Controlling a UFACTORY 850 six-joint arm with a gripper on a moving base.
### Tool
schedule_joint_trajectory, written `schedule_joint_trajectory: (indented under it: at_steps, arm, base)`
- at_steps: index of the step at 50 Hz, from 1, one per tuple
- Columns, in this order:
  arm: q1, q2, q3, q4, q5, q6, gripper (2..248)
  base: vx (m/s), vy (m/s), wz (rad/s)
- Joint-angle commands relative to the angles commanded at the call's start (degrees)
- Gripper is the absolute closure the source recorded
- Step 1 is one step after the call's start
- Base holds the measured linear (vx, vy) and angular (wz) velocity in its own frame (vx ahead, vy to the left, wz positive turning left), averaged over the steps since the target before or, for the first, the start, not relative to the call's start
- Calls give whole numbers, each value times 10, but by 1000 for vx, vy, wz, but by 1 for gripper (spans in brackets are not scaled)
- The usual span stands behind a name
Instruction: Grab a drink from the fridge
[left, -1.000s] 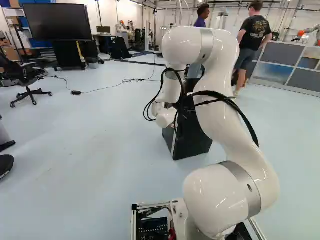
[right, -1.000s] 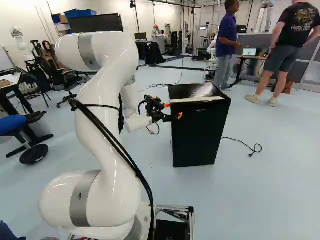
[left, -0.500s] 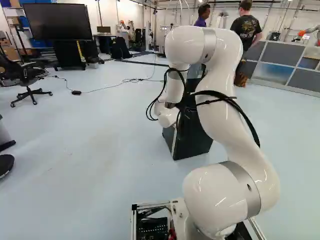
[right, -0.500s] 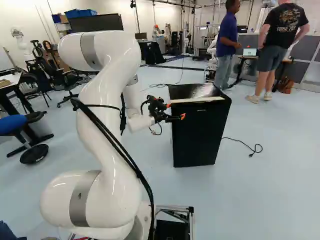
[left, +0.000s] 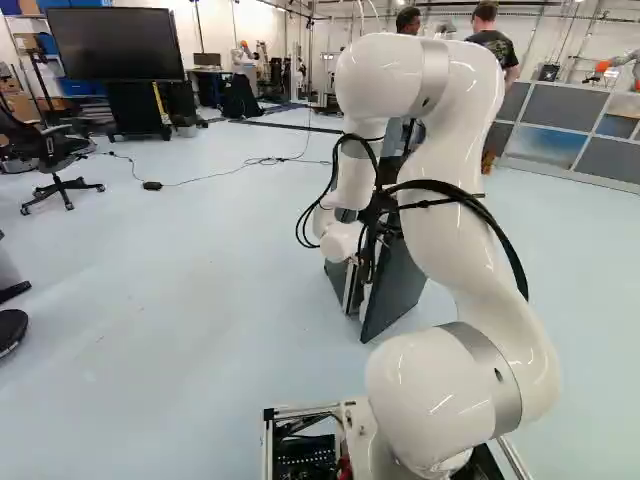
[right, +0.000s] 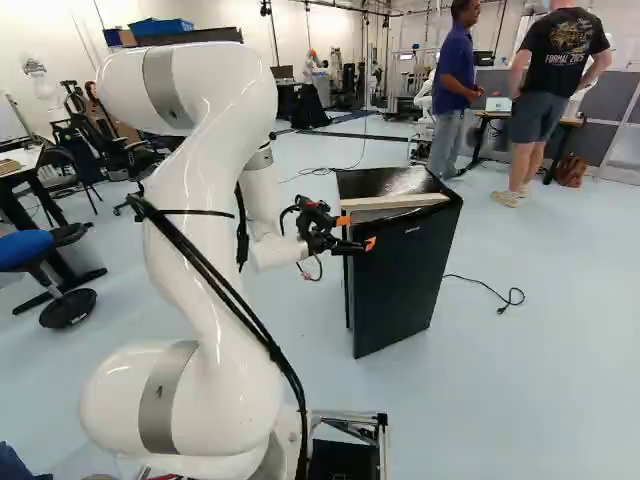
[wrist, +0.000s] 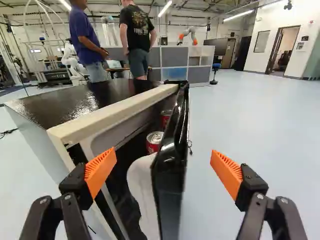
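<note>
Wrist view: the fridge (wrist: 75, 102) is seen with its door (wrist: 171, 172) part way open. Two red cans are seen in the gap by the door. The near can (wrist: 154, 142) is topped with a round, shiny silver lid; the far can (wrist: 166, 119) is partly hidden by the door. Whether the cans are held by the door or by the fridge's own shelf cannot be told. The door is smooth, black and shiny, and a white, curvy part (wrist: 144, 187) is seen by its inner side. The flat, black top of the fridge is edged at the front with a long cream strip (wrist: 115, 112).

The gripper (right: 357, 232) is held wide, with nothing squeezed. The door's edge is seen between its two fingers, whose orange pads (wrist: 100, 172) are covered in little ridges. The arm (right: 215, 200) is made of smooth, round white parts, with grey bands. Beside the fridge, a thin black cord (right: 498, 294) is laid in a bend on the smooth, pale blue floor (right: 540, 400).
</note>
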Motion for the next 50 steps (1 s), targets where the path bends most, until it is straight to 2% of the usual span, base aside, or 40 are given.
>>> schedule_joint_trajectory:
  at_steps: [28, 50]
  arm:
    - [1, 51, 88, 31, 3, 0, 3]
    - [-29, 75, 130, 43, 10, 0, 3]
  base:
    - [0, 0, 0]
    - [0, 0, 0]
